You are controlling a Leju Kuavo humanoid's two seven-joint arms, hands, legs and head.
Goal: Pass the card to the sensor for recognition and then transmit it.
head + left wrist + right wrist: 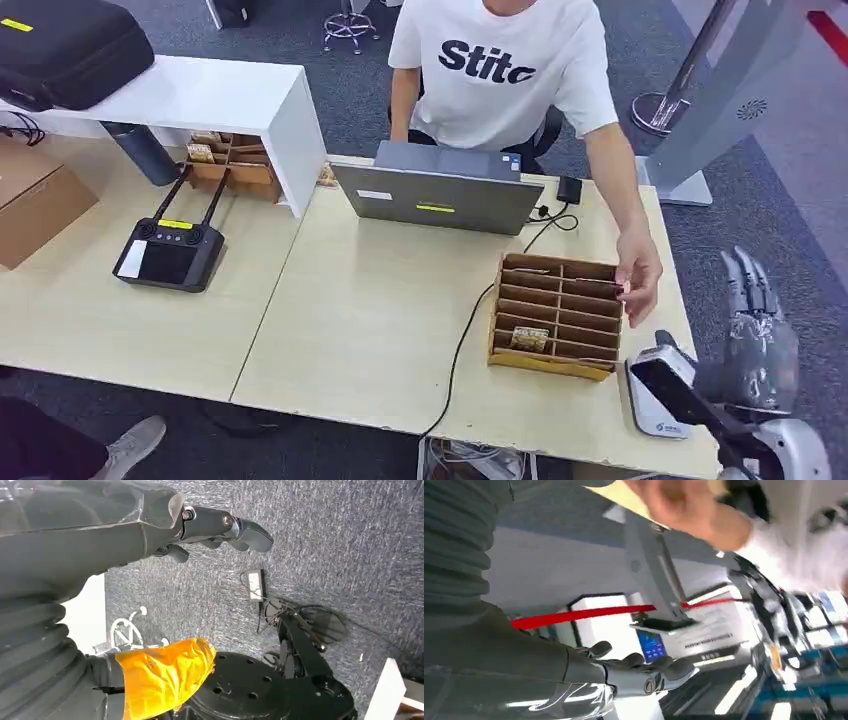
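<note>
While person's hand [640,272] touches card box [556,315], right hand [757,335] hovers beside sensor [663,398], fingers spread, holding nothing.

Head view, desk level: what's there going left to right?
Black remote controller → laptop → wooden slotted organizer → person's hand → card reader sensor → robot's right hand.

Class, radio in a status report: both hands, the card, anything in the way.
Right hand raised beside white card sensor, open, empty. Left hand hanging over carpet, holding nothing. Gold card visible in front slot; person's hand at brown slotted wooden organizer.
</note>
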